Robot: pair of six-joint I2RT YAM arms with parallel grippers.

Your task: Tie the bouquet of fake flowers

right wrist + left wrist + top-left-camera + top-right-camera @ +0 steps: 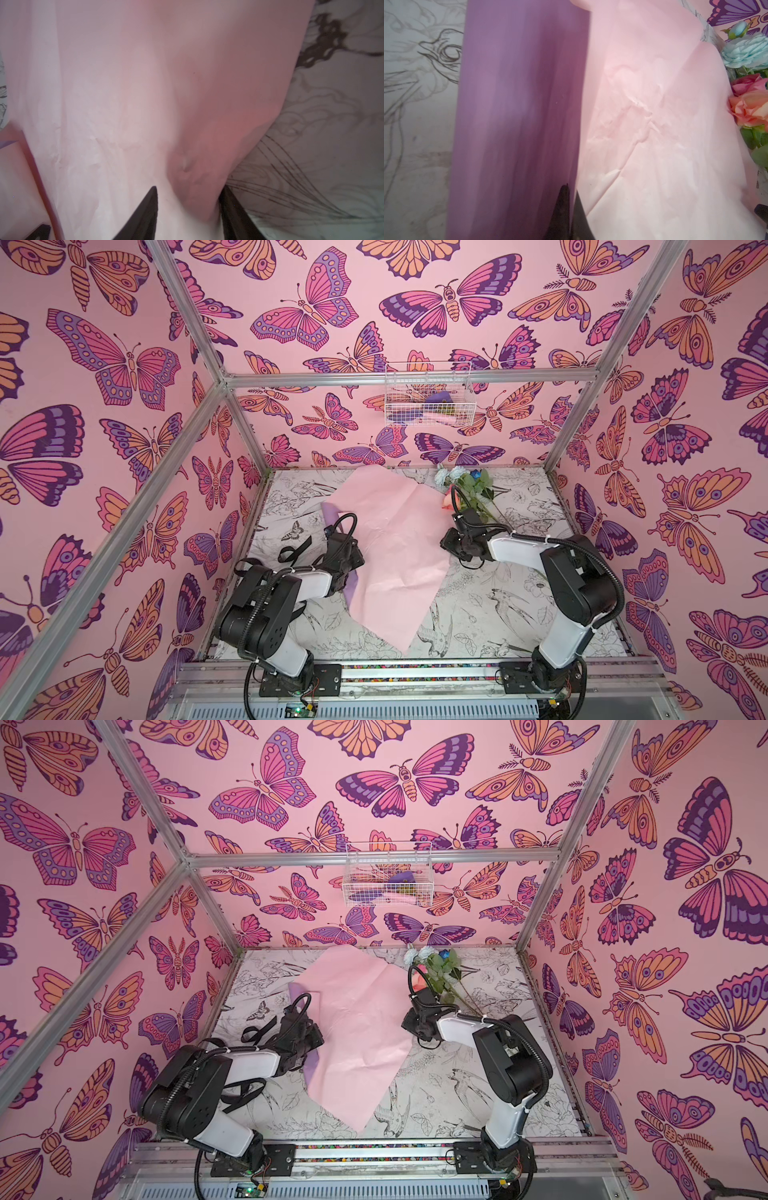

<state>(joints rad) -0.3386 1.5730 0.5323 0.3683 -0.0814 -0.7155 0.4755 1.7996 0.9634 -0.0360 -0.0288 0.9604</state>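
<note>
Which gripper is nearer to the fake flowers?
Right. The right gripper sits at the right edge of the wrapping paper, just below the fake flowers in both top views; the left gripper is across the sheet at its left edge.

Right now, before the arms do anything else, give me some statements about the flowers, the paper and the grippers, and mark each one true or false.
1. The fake flowers lie at the back right of the table, beside the pink paper. True.
2. The flowers are already wrapped in the paper. False: they lie unwrapped, and the paper is spread out.
3. The wire basket stands on the table. False: it hangs on the back wall.
4. The right gripper has its jaws apart around a raised fold at the paper's edge. True.
5. The left gripper is wide open. False: it is shut.
</note>
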